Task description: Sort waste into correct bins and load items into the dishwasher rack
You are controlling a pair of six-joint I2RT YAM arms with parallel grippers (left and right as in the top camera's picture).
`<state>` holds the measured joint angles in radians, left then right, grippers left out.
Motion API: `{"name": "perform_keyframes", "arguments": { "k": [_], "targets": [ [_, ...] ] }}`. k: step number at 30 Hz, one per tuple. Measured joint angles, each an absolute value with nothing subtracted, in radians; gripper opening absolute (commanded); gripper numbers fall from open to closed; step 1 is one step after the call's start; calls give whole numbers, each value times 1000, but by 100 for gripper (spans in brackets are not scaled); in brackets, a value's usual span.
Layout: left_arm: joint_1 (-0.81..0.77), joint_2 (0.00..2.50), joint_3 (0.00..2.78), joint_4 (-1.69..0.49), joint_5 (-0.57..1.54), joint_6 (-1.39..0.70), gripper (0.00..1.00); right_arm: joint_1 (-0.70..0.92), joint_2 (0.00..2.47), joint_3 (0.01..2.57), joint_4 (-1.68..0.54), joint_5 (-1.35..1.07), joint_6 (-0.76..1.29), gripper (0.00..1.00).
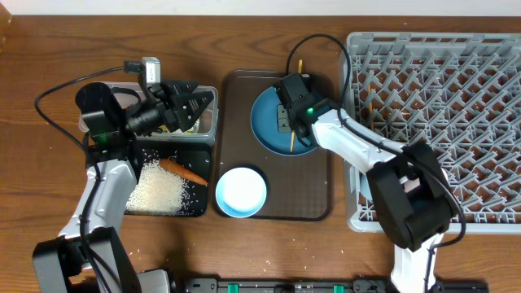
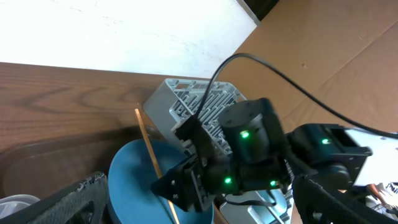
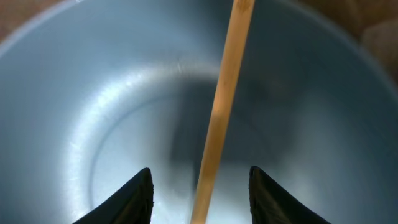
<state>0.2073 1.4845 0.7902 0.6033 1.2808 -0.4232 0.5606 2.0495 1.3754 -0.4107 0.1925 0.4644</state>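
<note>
Chopstick (image 1: pixel 291 140) pickup is looking like the step in hand. Right hand (image 1: pixel 286 120) is hovering low over the blue plate (image 1: pixel 264 122), which is sitting at the far end of the brown tray (image 1: pixel 277 207) on the bench (image 1: pixel 244 41). In the right wrist view the two dark fingers (image 3: pixel 140 199) are standing apart, one on either side of the chopstick (image 3: pixel 221 118), not touching it and gripping nothing. The stick is lying flat across the plate (image 3: pixel 93 93), so the hand is straddling it, presumably so that closing pinches its thin sides.

Left hand (image 1: pixel 189 106) is hanging over the clear tub (image 1: pixel 207 122). In its own view the jaws are showing spread with nothing between them. It is probably idling there to keep out of the right arm's way.

Black tray (image 1: pixel 203 199), just in front of the tub, is holding the rice (image 1: pixel 155 191) and the carrot (image 1: pixel 183 172), so some of the waste is looking sorted. Pale bowl (image 1: pixel 240 193) is sitting on the near end of the brown tray, not yet loaded. Dishwasher rack (image 1: pixel 456 122) is sitting just right of the tray, making a short carry for the stick.

Risk: a thin stick on a smooth plate could be rolling or sliding out as the fingers close, so the pinch is wanting to be centred and square on.
</note>
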Motion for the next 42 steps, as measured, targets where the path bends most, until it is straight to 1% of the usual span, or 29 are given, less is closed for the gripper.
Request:
{"name": "perform_keyframes", "arguments": {
  "k": [2, 5, 8, 15, 18, 28, 34, 42],
  "targets": [
    [207, 1485, 790, 603, 1281, -423, 96, 561, 2062, 1375, -410, 192, 466, 32],
    [207, 1485, 790, 603, 1281, -423, 96, 561, 2068, 1375, -405, 194, 471, 13],
    [207, 1485, 790, 603, 1281, -423, 96, 561, 2068, 1375, -400, 195, 472, 1],
    [207, 1485, 790, 603, 1281, -423, 96, 561, 2057, 1375, -403, 196, 460, 1],
    [207, 1485, 790, 603, 1281, -423, 96, 561, 2007, 1375, -429, 196, 442, 1],
    [207, 1485, 790, 603, 1283, -423, 96, 551, 1610, 1375, -635, 194, 355, 1],
    [207, 1485, 790, 603, 1283, -423, 96, 482, 1462, 1375, -748, 197, 300, 1],
    [207, 1485, 790, 603, 1283, -423, 97, 363, 1373, 1375, -869, 199, 220, 1]
  ]
}}
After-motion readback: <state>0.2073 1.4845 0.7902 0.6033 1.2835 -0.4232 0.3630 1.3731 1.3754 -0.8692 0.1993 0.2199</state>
